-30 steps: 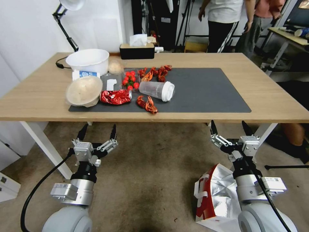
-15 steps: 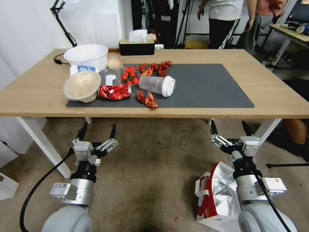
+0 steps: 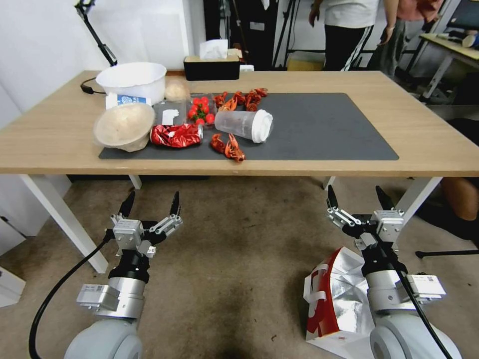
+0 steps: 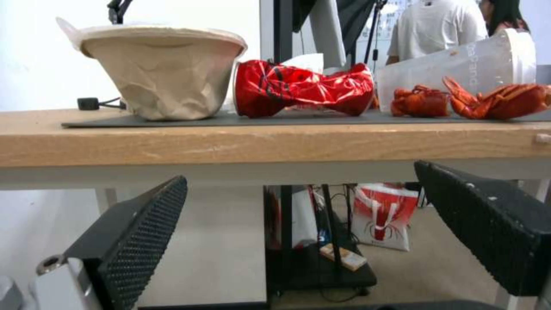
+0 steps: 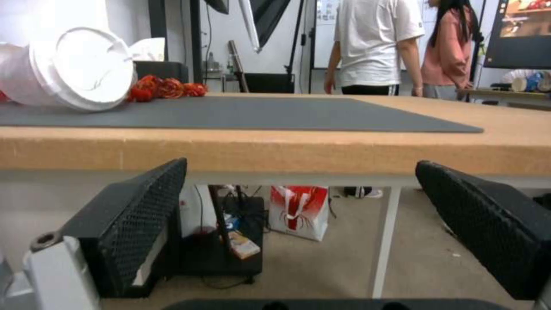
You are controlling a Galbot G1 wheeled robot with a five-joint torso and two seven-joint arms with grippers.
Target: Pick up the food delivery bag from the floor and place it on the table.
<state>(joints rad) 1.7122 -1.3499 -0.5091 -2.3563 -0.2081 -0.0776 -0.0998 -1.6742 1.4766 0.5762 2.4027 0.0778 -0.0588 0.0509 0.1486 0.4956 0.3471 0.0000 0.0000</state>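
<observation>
The food delivery bag (image 3: 333,298) lies on the floor (image 3: 239,259) at the lower right of the head view, with a red side panel, white strap handles and silver foil lining showing. My right forearm covers its right part. My right gripper (image 3: 356,197) hangs open above and beyond the bag, below the table's front edge, holding nothing; the right wrist view shows the same gripper (image 5: 298,232) level with that edge. My left gripper (image 3: 152,203) is open over the bare floor on the left, also (image 4: 310,232) facing the table edge. The table (image 3: 424,129) bears a dark grey mat (image 3: 324,124).
On the mat's left half lie a paper bowl (image 3: 123,127), a crumpled red drink can (image 3: 175,135), a tipped plastic cup (image 3: 245,125), crayfish (image 3: 228,146) and tomatoes (image 3: 200,110). A white tub (image 3: 131,81) and tissue box (image 3: 211,67) stand behind. White legs (image 3: 65,219) flank the floor space. Another red-and-white bag (image 5: 299,211) stands beyond the table.
The whole head view has shifted: the table top now sits higher in the picture and shows slightly less from above. Both arms and the bag hold the same places.
</observation>
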